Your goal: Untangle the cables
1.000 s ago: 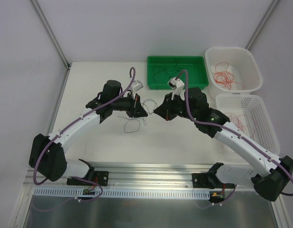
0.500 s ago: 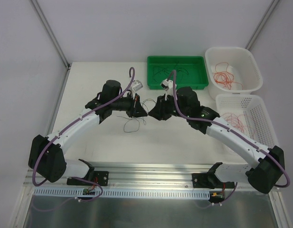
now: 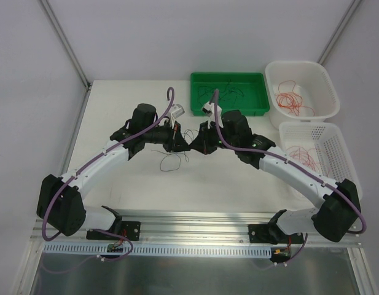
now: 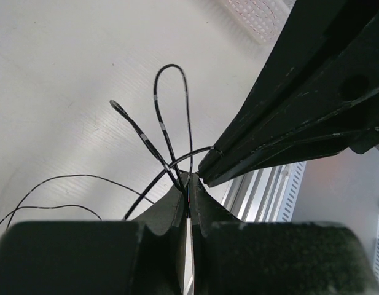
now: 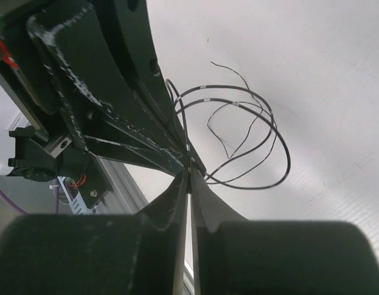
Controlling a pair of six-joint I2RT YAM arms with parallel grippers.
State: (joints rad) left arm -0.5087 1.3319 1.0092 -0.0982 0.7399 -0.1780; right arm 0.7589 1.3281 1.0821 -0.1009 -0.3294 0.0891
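The left claw [image 4: 190, 184] is closed, with thin black cables [image 4: 170, 65] pinched at its tips. The right claw [image 5: 189, 175], met almost tip to tip, is shut on the same strands. Loose loops are spread just beside both claws, over the table [image 3: 128, 98].

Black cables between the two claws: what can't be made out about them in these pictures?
- Top view: the pinch point is hidden by the left claw and right claw.
- Left wrist view: black cables run off the left edge.
- Right wrist view: which strand each claw holds; strands too thin, crossing.
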